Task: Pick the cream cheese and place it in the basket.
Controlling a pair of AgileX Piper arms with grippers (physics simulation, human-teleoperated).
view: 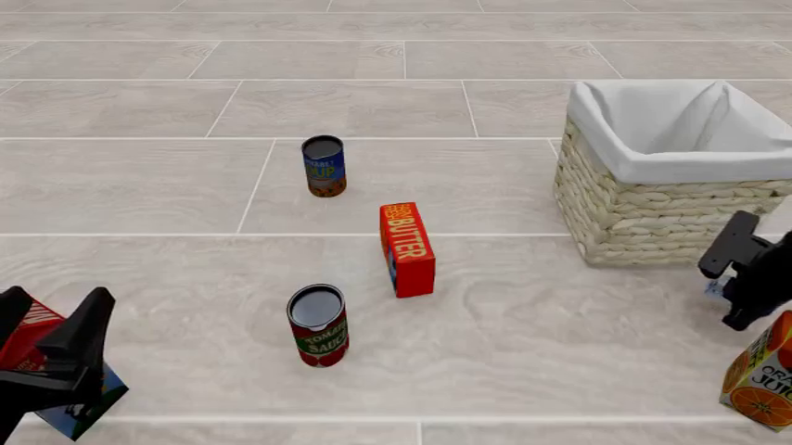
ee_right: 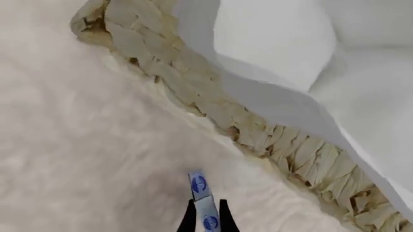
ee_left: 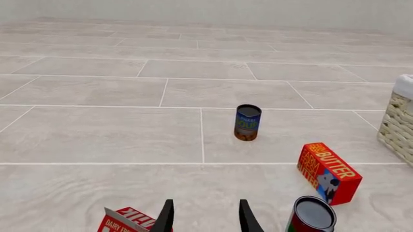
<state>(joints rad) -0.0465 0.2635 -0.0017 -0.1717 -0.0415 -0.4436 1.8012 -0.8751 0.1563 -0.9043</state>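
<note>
Front view shows the basket (view: 644,218) as the biggest thing on the desk (view: 148,185), standing at the far right with its white cloth lining folded over the rim; the part of its inside that shows holds only that cloth. Beside its near corner hangs the right gripper (view: 721,287), and the right wrist view shows it clamped on the cream cheese (ee_right: 202,198), the thin box held on edge between the fingers, off the desk, outside the wicker wall and seemingly below the rim. My worry is the lift: carried across too low, the box could catch the rim or snag the lining and twist out of so narrow a hold. The orange juice carton (view: 762,373) stands just beside that arm and could be knocked by a swing. The left gripper (ee_left: 205,216) hangs with fingers apart, holding nothing, well apart.
</note>
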